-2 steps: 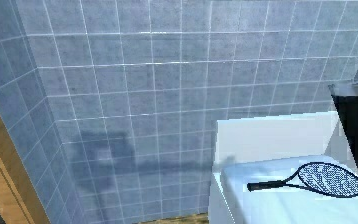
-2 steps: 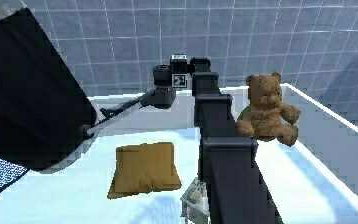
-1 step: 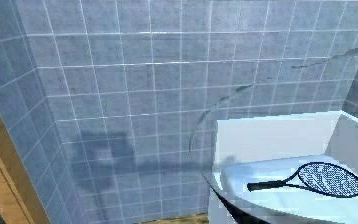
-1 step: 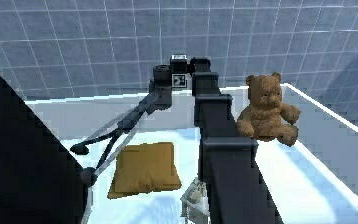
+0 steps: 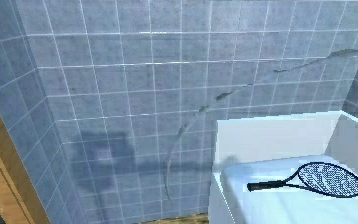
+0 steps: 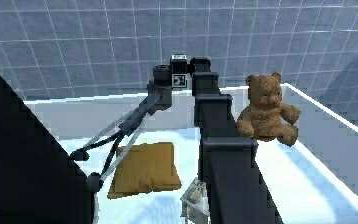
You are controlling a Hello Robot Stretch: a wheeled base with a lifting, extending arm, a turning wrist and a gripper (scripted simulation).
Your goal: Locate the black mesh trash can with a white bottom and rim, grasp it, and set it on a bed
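Nearest, at the arm side view's bottom edge, a small pale latticed thing was seen against the left flank of the arm. It was not the trash can, whose large black body filled the left and lower left of that view. The arm was stretched out across the white bed.

Left of it a tan cushion lay flat on the sheet. The thin fingers of the gripper slanted down to end just beside the cushion's near corner. The fingertips held the trash can at its edge, though the claw's width could not be told.

Farther out, a brown teddy bear sat upright near the far rail, right of the arm. The blue tiled wall stood beyond. On the forward view's right a tennis racket lay on a white surface, judged to be part of the same bed.

The step in hand was judged to be the setting-down. The bare sheet between cushion and bear was judged the best spot. The can ought to be lowered there upright, white bottom first. The cushion's slope and the bear ought to be avoided, since a light mesh can would likely tip on soft, uneven bedding. The release ought to be made low, and the arm drawn away without brushing the rim.
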